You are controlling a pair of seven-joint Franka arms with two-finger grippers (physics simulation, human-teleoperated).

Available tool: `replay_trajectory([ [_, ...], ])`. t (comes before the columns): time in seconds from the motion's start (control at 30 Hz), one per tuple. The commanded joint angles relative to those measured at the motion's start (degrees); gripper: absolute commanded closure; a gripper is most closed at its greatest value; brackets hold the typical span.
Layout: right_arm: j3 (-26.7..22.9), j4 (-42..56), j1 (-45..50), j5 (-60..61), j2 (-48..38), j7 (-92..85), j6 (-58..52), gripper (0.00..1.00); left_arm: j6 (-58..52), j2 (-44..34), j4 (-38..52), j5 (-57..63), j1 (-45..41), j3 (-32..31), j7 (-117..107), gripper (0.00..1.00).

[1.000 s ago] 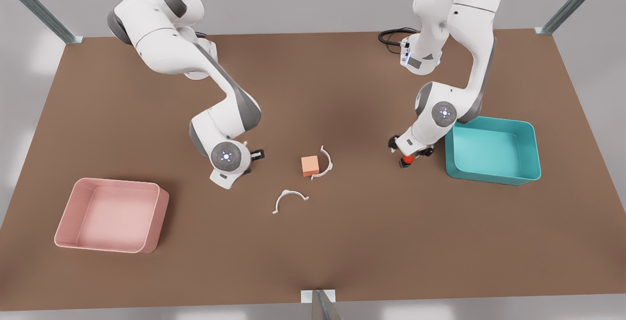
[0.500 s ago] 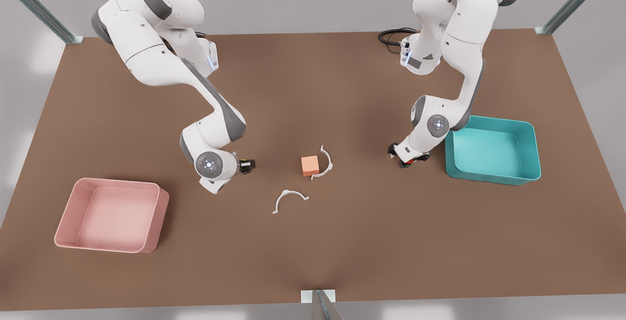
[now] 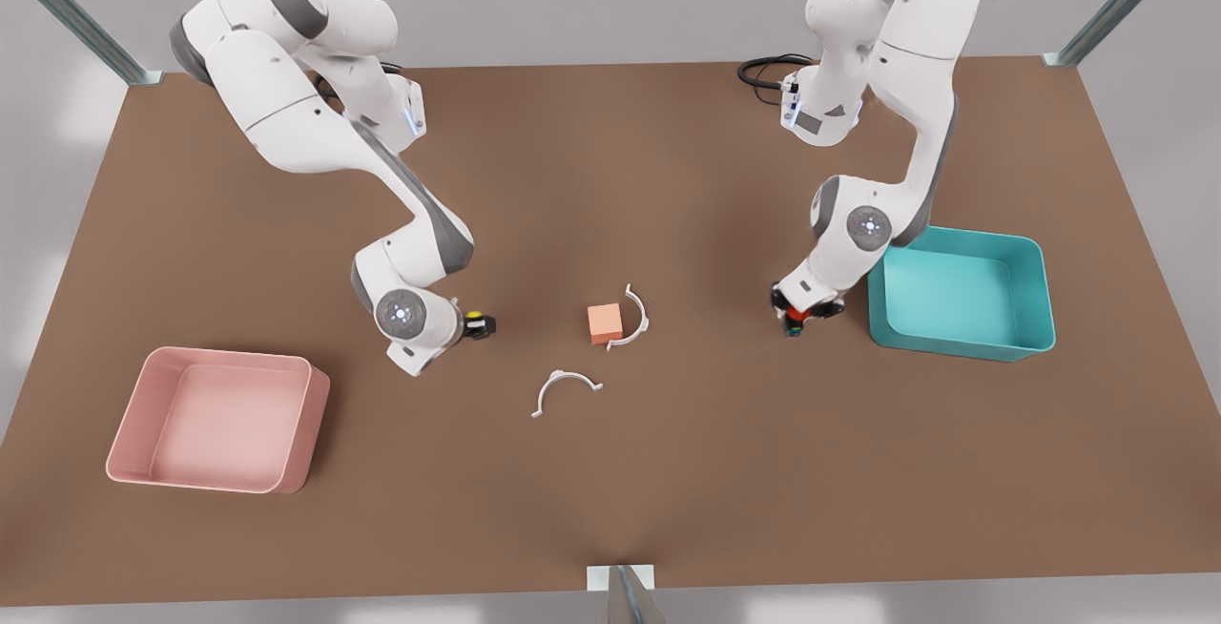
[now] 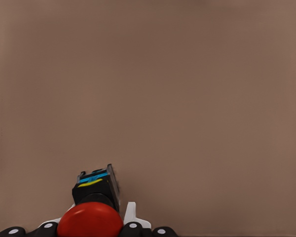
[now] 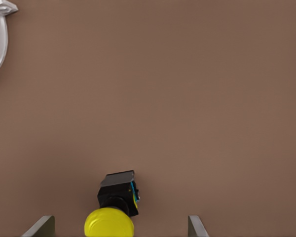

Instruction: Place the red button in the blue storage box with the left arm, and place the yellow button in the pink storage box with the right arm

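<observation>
The red button (image 3: 796, 314) sits between the fingers of the left gripper (image 3: 799, 311), just off the 9 o'clock side of the blue storage box (image 3: 1042, 292), not inside it. In the left wrist view the red cap (image 4: 90, 221) and its black base fill the space between the finger pads (image 4: 132, 225), which press in against the cap on both sides, so the fingers are closed on the button. The yellow button (image 3: 470, 319) lies at the tip of the right gripper (image 3: 477, 323), at about 2 o'clock from the pink storage box (image 3: 310, 414) and well apart from it. In the right wrist view the yellow cap (image 5: 109, 222) stands between the two fingers (image 5: 40, 227), which are spread wide with clear table showing on either side of the button; they do not touch it. Out from there, near the middle of the brown table (image 3: 668, 471), an orange-pink cube (image 3: 605, 322) rests touching a curved white clip (image 3: 637, 317) on its 3 o'clock side, and a second white clip (image 3: 563, 388) lies at about 7 o'clock from the cube.
</observation>
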Motion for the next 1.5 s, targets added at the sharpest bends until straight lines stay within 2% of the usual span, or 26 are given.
replay_trajectory([
  [0.0,-0.08,-0.18,-0.09,-1.43,0.3,0.32,2.56,0.0,-9.91,-4.39,0.02,-0.07,-0.05,0.85,1.22,0.46],
  [0.1,-0.08,-0.18,-0.09,-1.44,1.35,0.23,3.7,0.0,-16.6,-9.49,0.02,-0.07,0.04,5.6,7.9,0.46],
  [0.2,0.1,-2.28,-0.18,-1.52,1.09,0.32,6.25,0.0,-21.61,-12.83,0.11,-0.07,-0.05,15.08,21.42,0.46],
  [0.23,0.27,-3.51,-0.27,-1.52,0.21,0.32,6.42,0.0,-21.87,-12.93,0.46,-0.07,-0.05,21.33,30.48,0.46],
  [0.27,0.27,-5.97,-0.62,-1.52,-0.49,0.32,8.61,0.0,-21.87,-12.84,0.64,-0.07,-0.05,24.93,35.93,0.46],
  [0.3,0.27,-8.17,-1.23,-3.01,-0.93,0.32,12.14,0.0,-21.87,-12.66,1.08,-0.16,-0.05,28.01,40.41,0.46],
  [0.37,0.18,-8.17,-1.32,-3.55,-0.32,0.32,12.14,0.01,-21.87,-11.61,2.22,-0.16,0.92,31.18,45.34,0.46],
  [0.47,0.18,-8.0,-1.23,-3.55,0.12,0.41,12.49,0.13,-21.79,-5.72,3.8,-0.16,4.79,31.27,48.86,0.46],
  [0.6,0.18,-8.08,-0.88,-3.55,0.74,0.49,12.49,0.12,-20.38,3.95,5.47,-1.57,5.93,31.27,49.03,0.45],
  [0.63,0.18,-8.17,-0.97,-3.55,0.83,0.41,12.49,0.12,-19.94,4.65,5.39,-1.66,5.84,31.18,49.03,0.08],
  [0.67,0.18,-9.05,-1.06,-3.55,0.91,0.41,12.49,0.12,-19.94,4.65,5.38,-2.36,5.84,31.18,48.95,0.0],
  [0.77,0.18,-9.58,-1.14,-3.55,0.91,0.41,12.4,0.12,-21.43,2.81,5.38,-2.1,5.58,31.18,49.03,0.0],
  [0.8,0.18,-9.49,-0.97,-3.55,0.91,0.41,12.4,0.13,-28.62,-1.76,6.78,-2.09,5.4,31.18,46.58,0.0],
  [0.83,0.18,-9.49,-0.79,-3.55,1.09,0.41,12.4,0.14,-40.66,-3.61,13.1,-2.09,5.4,31.18,40.78,0.0],
  [0.87,0.18,-9.49,-0.79,-3.55,1.09,0.41,12.49,0.22,-56.38,-4.31,24.69,-2.01,3.74,30.83,29.91,0.0],
  [0.93,0.18,-9.49,-0.79,-3.55,1.18,0.41,12.4,0.31,-66.78,-4.31,36.22,-2.09,-0.83,30.83,15.66,0.0],
  [1.07,0.18,-9.49,-0.79,-3.55,1.35,0.41,12.49,0.31,-68.72,-3.52,51.0,-1.57,-6.73,29.07,1.05,0.0],
  [1.13,0.27,-9.32,-0.62,-3.55,1.44,0.41,13.19,0.31,-71.62,-3.43,55.04,1.15,7.32,9.85,-0.27,0.0],
  [1.17,0.27,-9.4,-0.35,-3.55,1.62,0.76,13.81,0.31,-71.62,-3.43,55.39,2.65,8.04,7.54,-0.27,0.0],
  [1.27,0.27,-9.49,-0.18,-3.55,1.97,1.02,14.07,0.34,-71.62,-2.82,55.83,2.91,7.51,7.54,-0.27,0.0],
  [1.33,0.36,-9.49,-0.18,-3.55,2.15,1.02,14.07,0.49,-71.27,-0.97,55.83,2.92,6.37,7.54,-0.27,0.0],
  [1.37,0.36,-9.49,-0.18,-3.55,2.15,1.02,14.07,0.52,-71.18,0.08,55.83,3.0,6.02,7.63,-0.8,0.0],
  [1.47,1.15,-7.21,-0.27,-3.55,1.27,0.84,12.67,0.55,-70.83,0.35,55.92,2.91,6.02,7.63,-1.42,0.0],
])
